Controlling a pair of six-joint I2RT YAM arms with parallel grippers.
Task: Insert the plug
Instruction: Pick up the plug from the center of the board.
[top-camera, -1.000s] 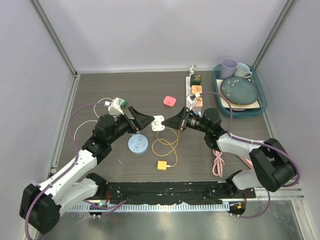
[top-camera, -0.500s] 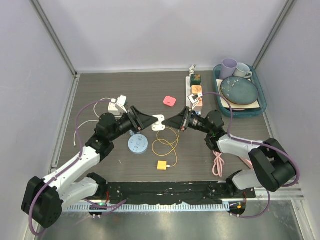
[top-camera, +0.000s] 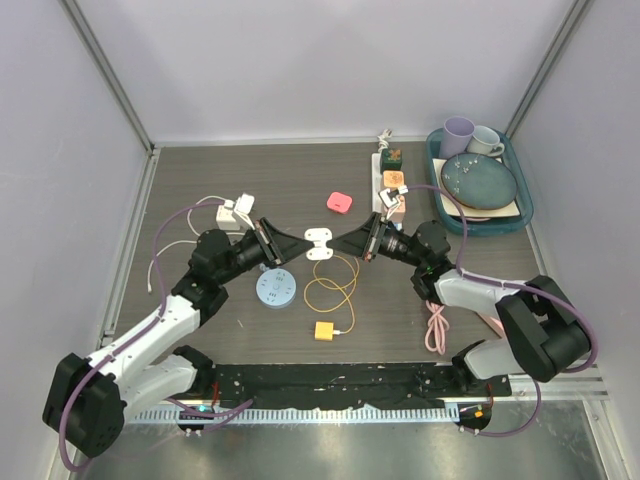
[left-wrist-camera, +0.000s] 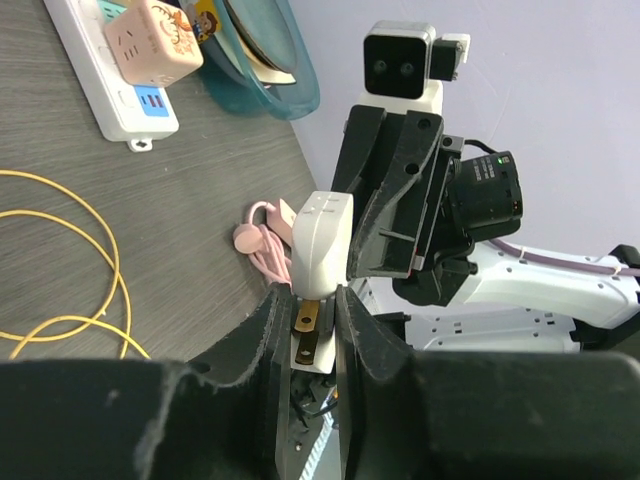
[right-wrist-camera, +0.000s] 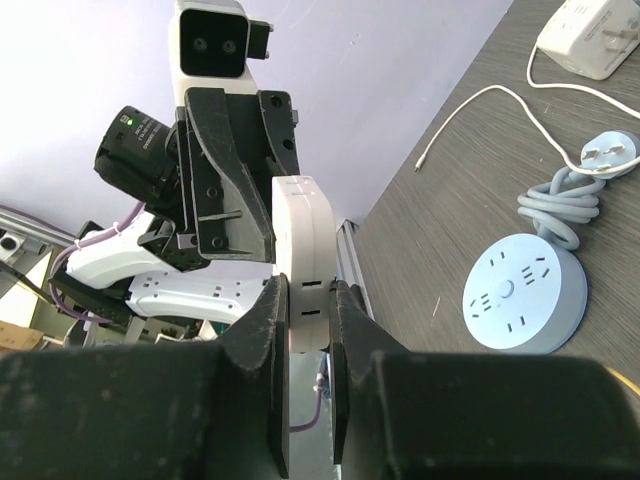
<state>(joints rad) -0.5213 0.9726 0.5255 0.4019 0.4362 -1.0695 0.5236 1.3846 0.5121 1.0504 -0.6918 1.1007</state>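
Looking down on a dark table (top-camera: 200, 180), with two robot arms meeting nose to nose above its middle. Sharing a white plug (top-camera: 319, 242) between them, lifted in the air and not resting on the table.

Closing in over the last second: left gripper (top-camera: 298, 244), standing wide and short of the plug a second ago, now drawn in around it. Pressing from both sides in the left wrist view, fingers (left-wrist-camera: 268, 330) touching the plug's near end, with what look like metal prongs showing in the narrow gap. Looking clamped, though possibly still tightening.

Holding the opposite end throughout: right gripper (top-camera: 342, 244), fingers (right-wrist-camera: 262, 320) pinched tight on the plug's flat faces.

Judging from this, handing over or re-gripping in mid-air, ahead of carrying to a socket. Lying well apart from the plug: white power strip (top-camera: 388, 185) towards the far right corner, just beside a tray (top-camera: 527, 200), and round blue socket (top-camera: 276, 290) nearer the near edge, left of middle. Needing one gripper to let go first; risking a twisted plug with both pulling.
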